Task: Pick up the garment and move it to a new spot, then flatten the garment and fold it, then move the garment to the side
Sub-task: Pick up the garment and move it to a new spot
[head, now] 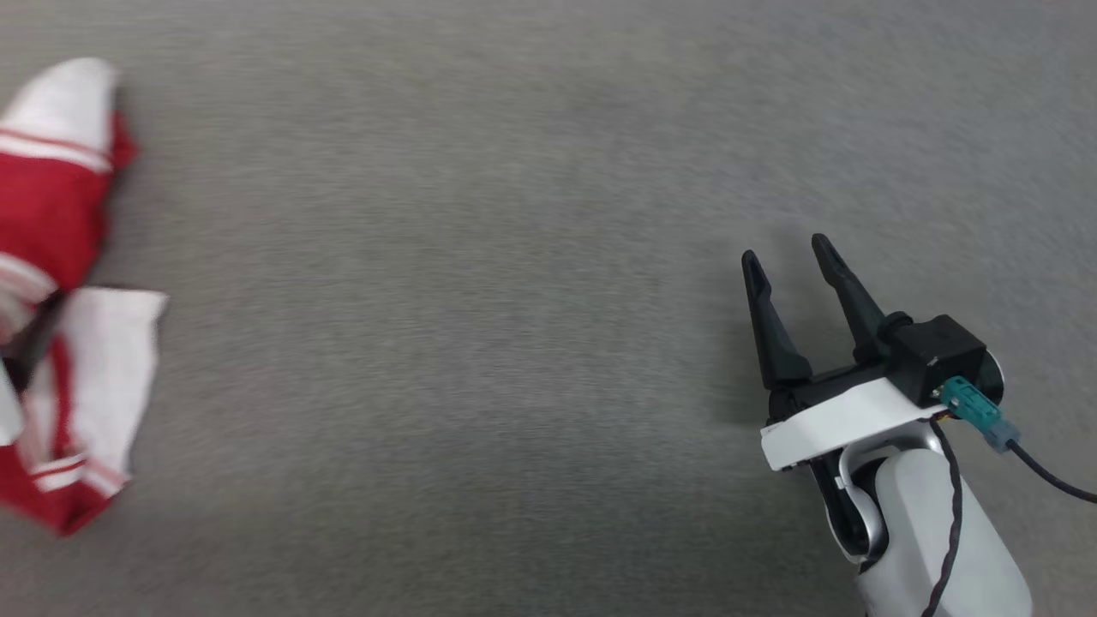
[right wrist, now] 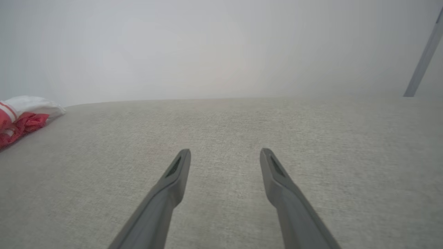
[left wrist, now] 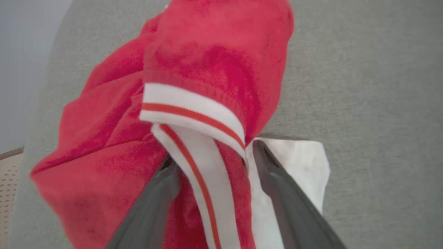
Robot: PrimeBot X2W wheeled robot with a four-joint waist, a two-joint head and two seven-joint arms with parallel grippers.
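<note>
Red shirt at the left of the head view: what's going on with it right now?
The shirt lies crumpled on the grey surface, not yet flattened or folded. The left gripper is down at it, its fingers wide apart with a white-and-red striped fold between them, not pinched. The right gripper hangs open over bare surface, well apart from the shirt.

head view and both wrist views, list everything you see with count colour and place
shirt: one, red with white striped trim, crumpled at left edge of head view
surface: one, grey fabric, under shirt and hands
bar: one, grey, slanted, upper right of right wrist view
left hand: one, dark fingers, open, astride the shirt's striped trim
right hand: one, dark fingers, white wrist, open over bare surface, lower right of head view
</note>
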